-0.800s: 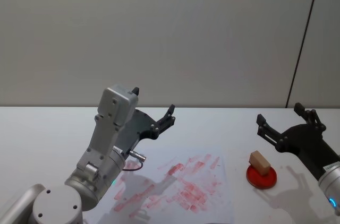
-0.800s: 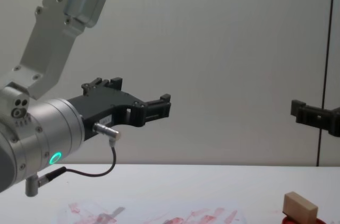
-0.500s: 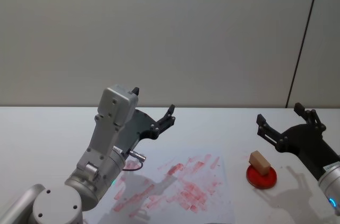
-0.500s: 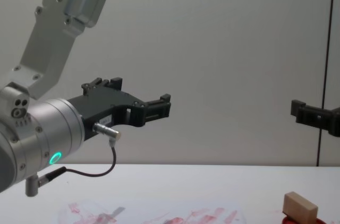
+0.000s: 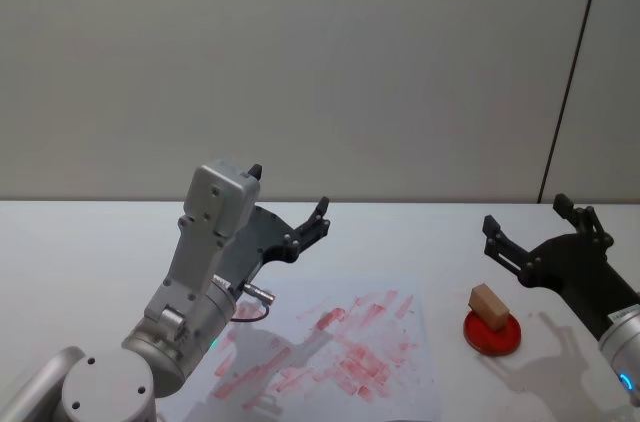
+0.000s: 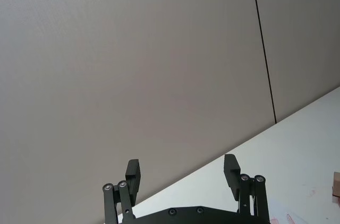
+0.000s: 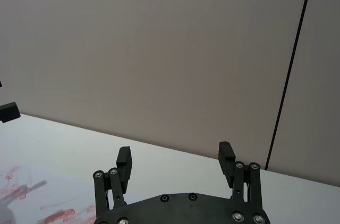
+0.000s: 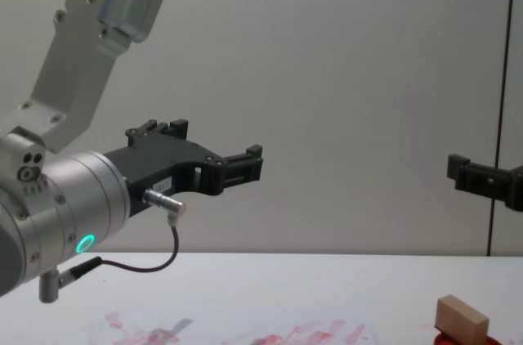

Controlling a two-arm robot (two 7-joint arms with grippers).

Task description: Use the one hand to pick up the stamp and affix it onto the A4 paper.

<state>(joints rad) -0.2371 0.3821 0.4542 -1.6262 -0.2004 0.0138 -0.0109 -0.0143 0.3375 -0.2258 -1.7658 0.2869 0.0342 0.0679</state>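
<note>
The stamp [image 5: 488, 304] is a small pale wood block. It sits on top of a flat red round pad [image 5: 493, 335], toward the pad's left side. The pad lies on the white bench [image 5: 90, 242], near the right edge of the A4 paper [image 5: 395, 382] but not touching it. The paper lies flat on the bench and has lots of smeared red prints on it.

The right gripper [image 5: 527, 217] hangs in the air near the stamp, a bit to its right. From the chest view it is well above the block, so it is not touching it. Its jaws are wide open and hold nothing; the right wrist view shows the two black fingers [image 7: 124, 161] spread apart with the grey wall between them.

The left gripper [image 5: 289, 193] is up in the air too, over the left part of the paper, at the end of a big silver arm with a small green light and a thin black cable [image 8: 155, 263]. Its jaws are also open and empty. It points away from the robot, toward the wall [image 5: 320, 62].
</note>
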